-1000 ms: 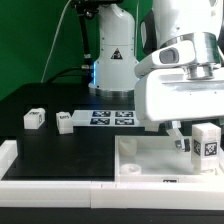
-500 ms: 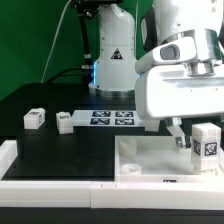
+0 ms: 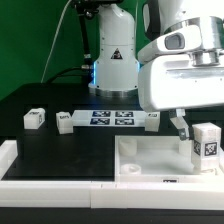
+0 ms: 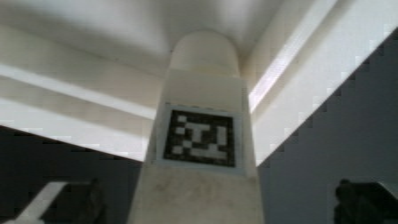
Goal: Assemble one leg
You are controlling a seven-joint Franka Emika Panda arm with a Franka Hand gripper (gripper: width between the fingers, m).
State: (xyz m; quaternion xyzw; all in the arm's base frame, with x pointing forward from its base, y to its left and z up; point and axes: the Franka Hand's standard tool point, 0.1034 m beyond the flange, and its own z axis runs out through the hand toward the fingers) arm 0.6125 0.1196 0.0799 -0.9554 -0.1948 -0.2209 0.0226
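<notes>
Arm (image 3: 185, 70) has lifted slightly, uncovering more of a spare post (image 3: 152, 120) on the counter (image 3: 50, 138). White panel (image 3: 150, 160) lies in front, and the leg (image 3: 207, 143) stands upright at its right-hand corner. Jaws are open, straddling the leg with gaps either side. Judged: leg placed, seating unfinished. Next: close squarely, then twist without tilting.

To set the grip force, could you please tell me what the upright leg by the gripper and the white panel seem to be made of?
The leg: likely white plastic, matte, flat top; its tag looks like printed paper. The panel: seemingly similar white plastic, smooth moulded rims.
</notes>
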